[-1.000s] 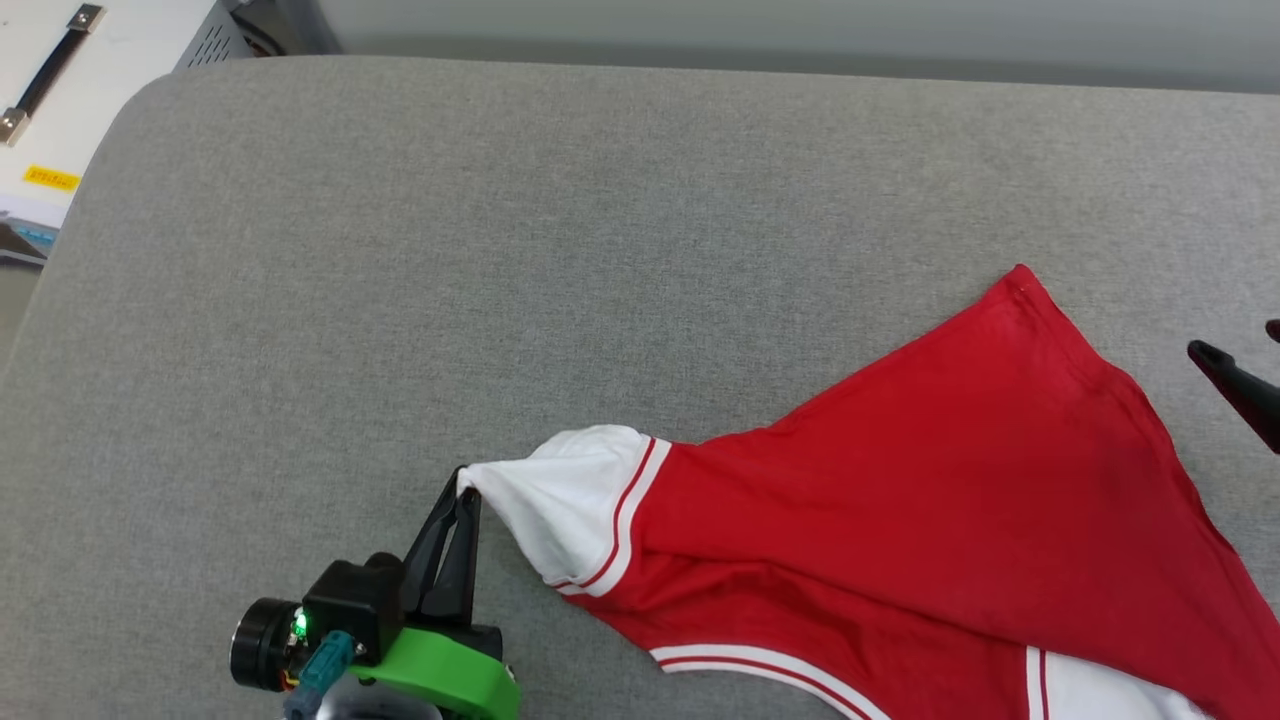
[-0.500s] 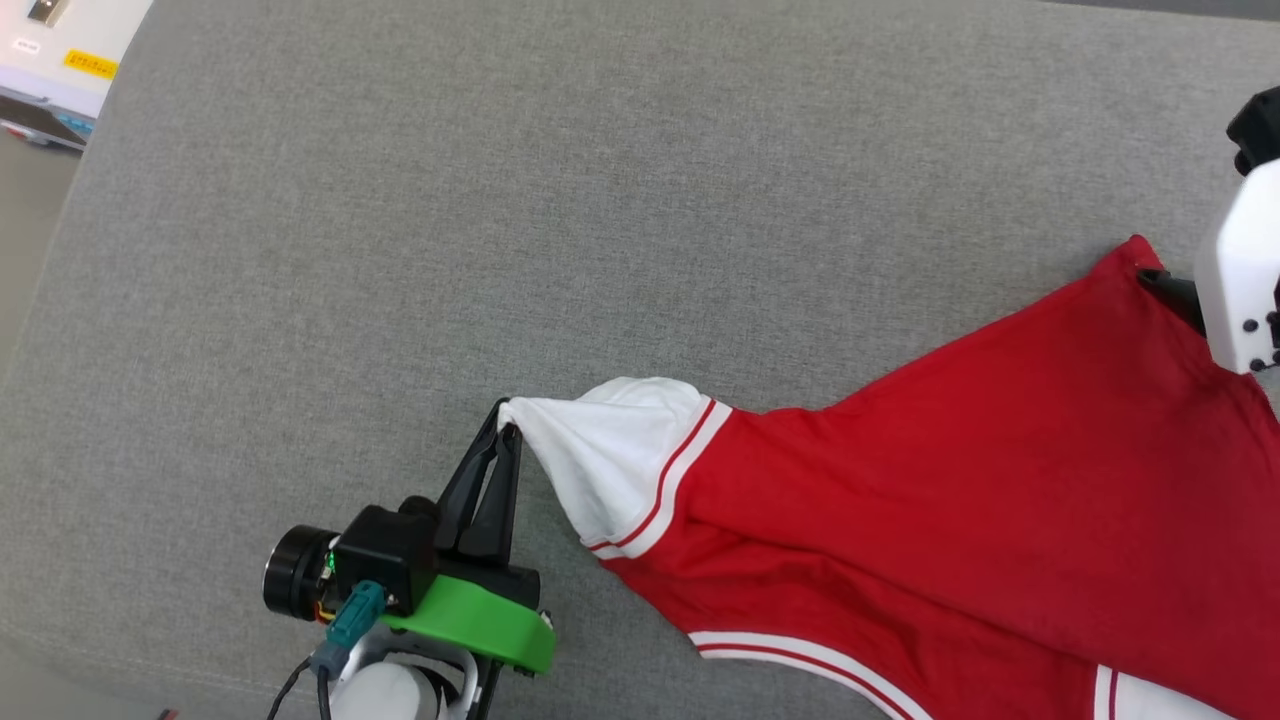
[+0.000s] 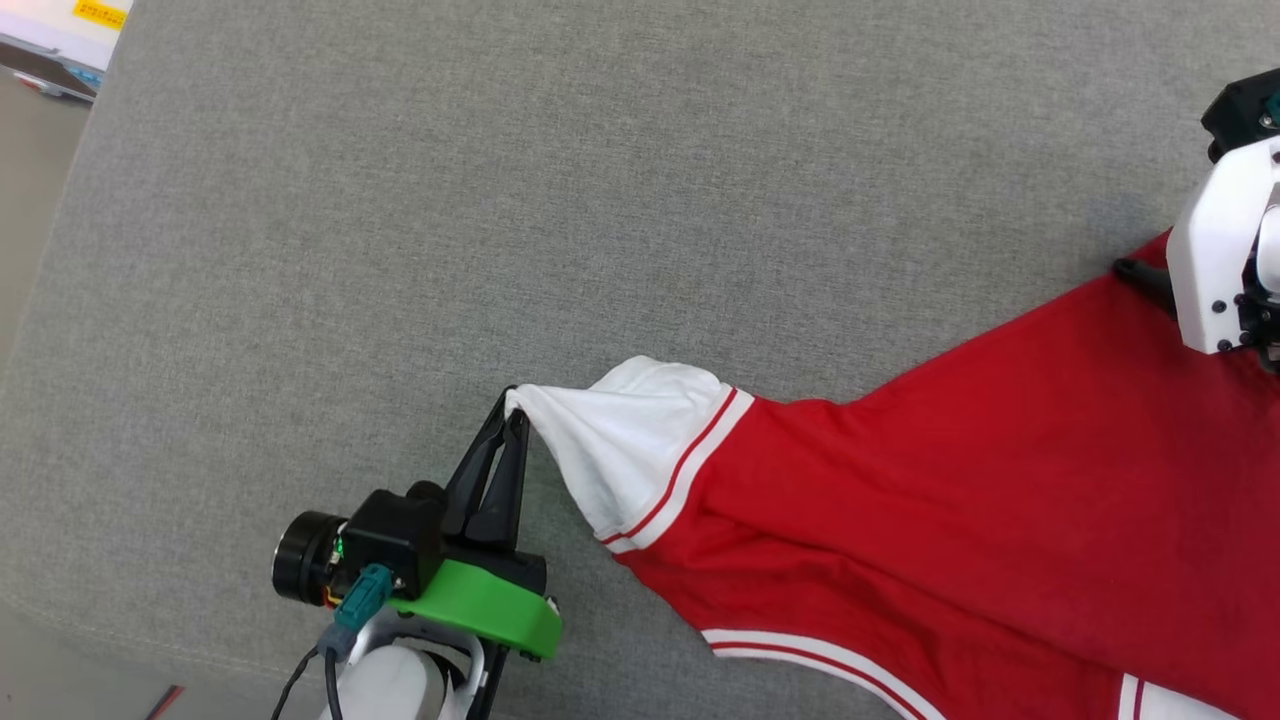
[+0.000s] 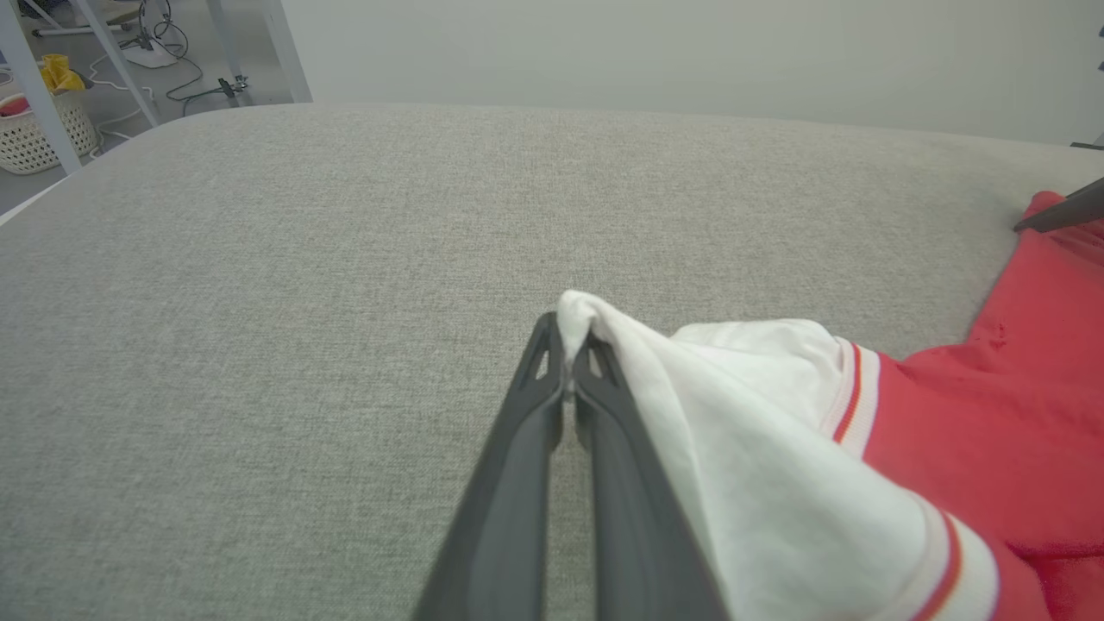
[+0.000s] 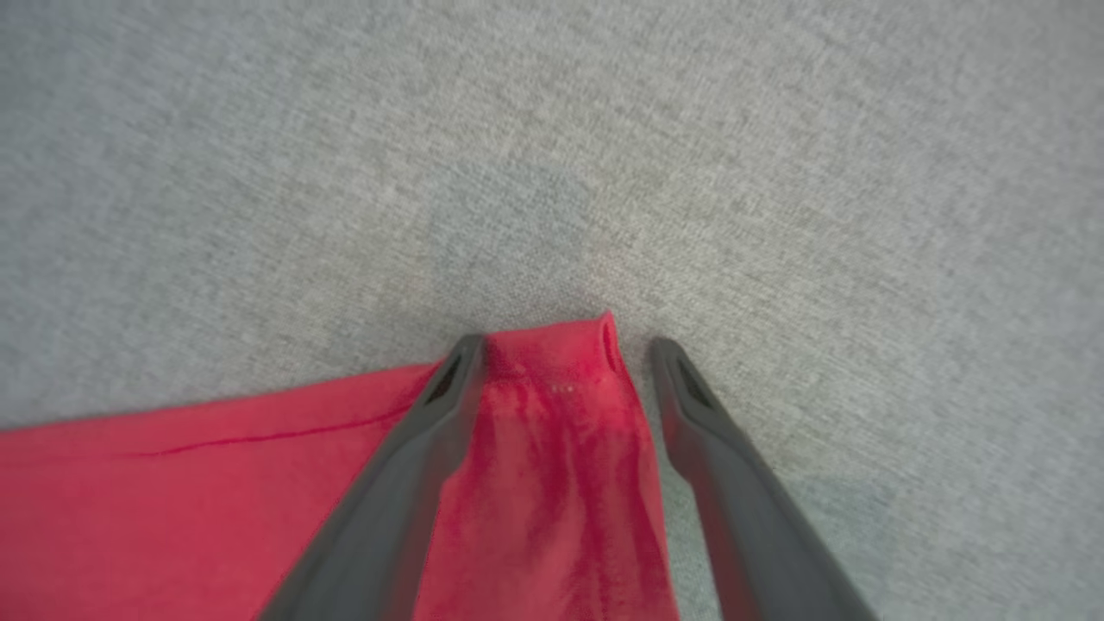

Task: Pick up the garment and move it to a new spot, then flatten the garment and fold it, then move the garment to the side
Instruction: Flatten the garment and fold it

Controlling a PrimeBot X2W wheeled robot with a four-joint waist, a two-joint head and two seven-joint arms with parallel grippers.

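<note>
We see the grey tabletop point(image 3: 400, 200) taking up most of the head view, and the whole picture has shifted since a second ago: the camera has moved, so the white cabinet at the upper left has slid almost out, leaving just a sliver with its yellow label point(image 3: 100, 13). The garment point(image 3: 950, 480) lies red side up on the right half of the tabletop and runs off the view's lower right edge. Its white sleeve point(image 3: 640, 440) is drawn out to the left, and it looks stretched much as it did before. The biggest change we find is on the right. A second ago only dark fingertips showed at the right edge, well apart from the garment's far corner. Now the right arm's white housing point(image 3: 1215, 250) is in over that corner. In the right wrist view the right claw point(image 5: 565, 345) is spread, one finger on either side of the red corner point(image 5: 561, 379), with its left finger touching the cloth and its right one just beside it. The left claw point(image 3: 512, 402) is unchanged, pressed together and still pinching the tip of the sleeve, and the left wrist view shows the white cloth bunched between its fingertips point(image 4: 595, 358).
</note>
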